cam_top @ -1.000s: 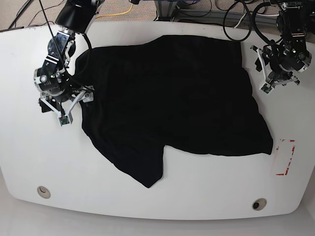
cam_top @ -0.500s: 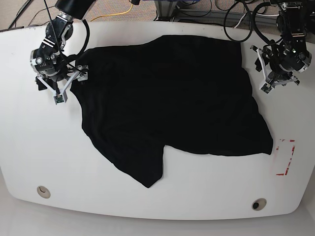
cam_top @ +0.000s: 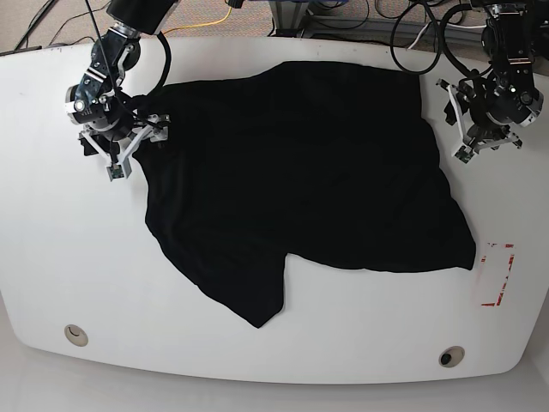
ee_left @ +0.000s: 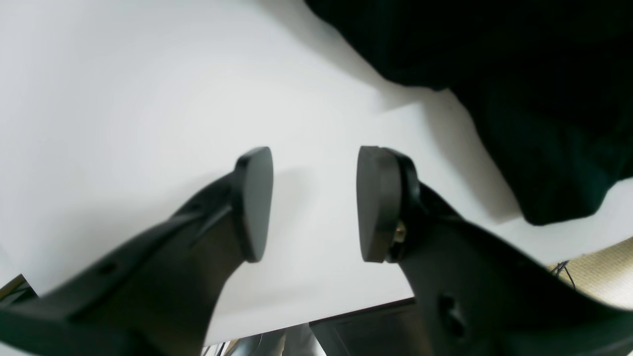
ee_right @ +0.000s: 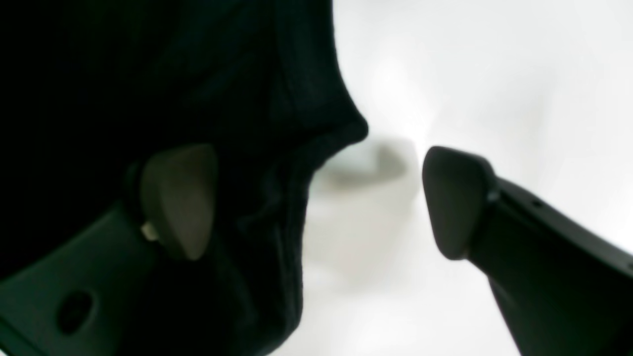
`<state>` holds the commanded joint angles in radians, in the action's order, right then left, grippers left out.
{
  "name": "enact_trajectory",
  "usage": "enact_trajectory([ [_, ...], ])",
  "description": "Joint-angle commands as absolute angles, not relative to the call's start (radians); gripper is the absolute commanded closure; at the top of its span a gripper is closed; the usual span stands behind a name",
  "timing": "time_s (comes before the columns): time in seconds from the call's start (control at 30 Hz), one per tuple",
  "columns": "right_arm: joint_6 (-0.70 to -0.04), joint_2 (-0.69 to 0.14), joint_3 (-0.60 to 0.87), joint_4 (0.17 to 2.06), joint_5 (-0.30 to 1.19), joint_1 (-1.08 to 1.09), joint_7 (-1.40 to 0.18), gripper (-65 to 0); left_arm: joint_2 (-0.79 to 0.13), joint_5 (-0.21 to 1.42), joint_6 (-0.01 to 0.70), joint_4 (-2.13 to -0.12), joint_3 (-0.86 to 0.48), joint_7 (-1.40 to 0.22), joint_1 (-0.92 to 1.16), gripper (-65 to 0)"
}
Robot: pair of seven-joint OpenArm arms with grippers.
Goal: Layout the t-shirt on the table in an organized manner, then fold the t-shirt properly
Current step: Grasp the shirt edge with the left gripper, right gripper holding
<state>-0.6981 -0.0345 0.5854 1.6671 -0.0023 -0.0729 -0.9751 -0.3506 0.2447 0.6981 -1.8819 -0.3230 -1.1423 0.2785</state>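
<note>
The black t-shirt lies spread over the middle of the white table, one sleeve pointing toward the front edge. My right gripper is at the shirt's upper-left corner. In the right wrist view it is open, one pad against the t-shirt and the other over bare table, with the cloth edge between them. My left gripper sits just off the shirt's upper-right corner. It is open over white tabletop with nothing between its fingers, and the t-shirt lies beside it.
A red tape rectangle marks the table's right side. Two small round holes sit near the front edge. Cables and a yellow wire lie beyond the far edge.
The right gripper moved up the table's left side, then shifted right onto the shirt's upper-left corner. The left gripper has not moved, but the shirt's upper-left edge has shifted slightly.
</note>
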Motion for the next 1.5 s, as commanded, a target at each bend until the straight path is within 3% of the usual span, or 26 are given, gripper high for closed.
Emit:
enact_trajectory([
  [0.03,-0.698,-0.035,0.585,1.667,-0.002,-0.073,-0.974,-43.0,-0.351,0.245,0.698,-1.882,-0.323,-1.142,0.278,-26.0],
  [0.1,-0.698,-0.035,0.585,1.667,-0.002,-0.071,-0.974,-24.4,-0.351,0.245,0.698,-1.883,-0.323,-1.142,0.278,-26.0],
  [0.23,-0.698,-0.035,0.585,1.667,-0.005,-0.071,-0.974,-1.6,-0.351,0.245,0.698,-1.885,-0.323,-1.142,0.297,-26.0],
  [0.27,-0.698,-0.036,0.585,1.667,-0.005,-0.071,-0.974,-0.2,-0.351,0.246,0.698,-1.885,-0.323,-1.142,0.305,-26.0],
  [0.47,-0.698,-0.036,0.585,1.667,-0.007,-0.071,-0.974,-2.5,-0.351,0.289,0.698,-1.886,-0.321,-1.144,0.349,-26.0],
  [0.73,-0.698,-0.036,0.584,1.667,-0.005,-0.071,-0.974,-2.5,-0.357,0.504,0.698,-1.886,-0.321,-1.148,0.403,-26.2],
  [0.93,-0.698,-0.036,0.584,1.667,-0.004,-0.071,-0.974,-2.5,-0.358,0.622,0.698,-1.886,-0.318,-1.156,0.437,-40.3],
  [1.5,-0.698,-0.036,0.584,1.667,-0.004,-0.071,-0.974,-2.5,-0.372,0.622,0.698,-1.882,-0.111,-1.19,0.409,-41.5],
])
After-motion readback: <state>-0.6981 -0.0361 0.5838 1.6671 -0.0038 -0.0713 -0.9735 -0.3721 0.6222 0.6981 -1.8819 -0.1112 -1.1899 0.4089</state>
